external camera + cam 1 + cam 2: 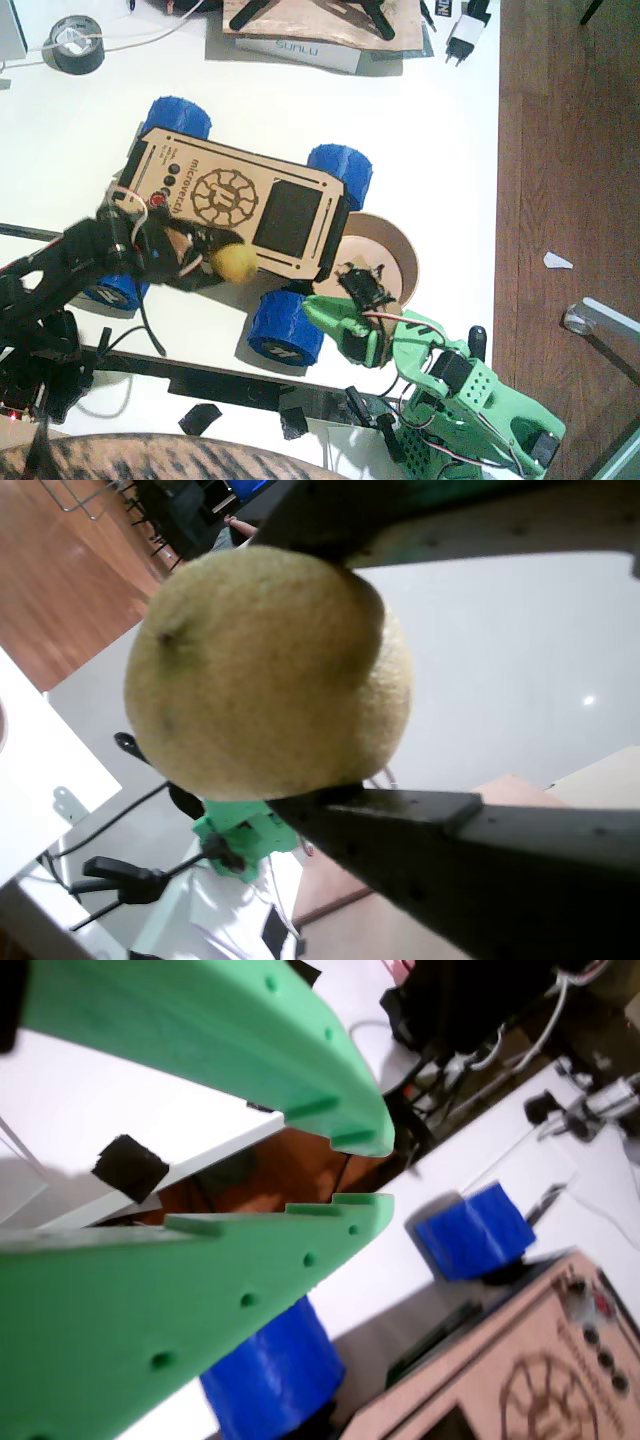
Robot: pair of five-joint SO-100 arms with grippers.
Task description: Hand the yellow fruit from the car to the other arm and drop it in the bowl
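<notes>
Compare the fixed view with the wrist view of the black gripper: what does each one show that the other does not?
Only the fixed view shows the car, the bowl and the black left gripper whole. Only a wrist view shows the yellow fruit's spotted skin up close, clamped between black fingers. Both show the fruit held and the green arm.

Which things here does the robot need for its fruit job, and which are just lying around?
Needed:
- yellow fruit, gripped by the black left gripper
- car
- green right gripper, jaws open with nothing between them
- bowl

Lying around:
- tape roll
- white plug
- SUNLU box
</notes>
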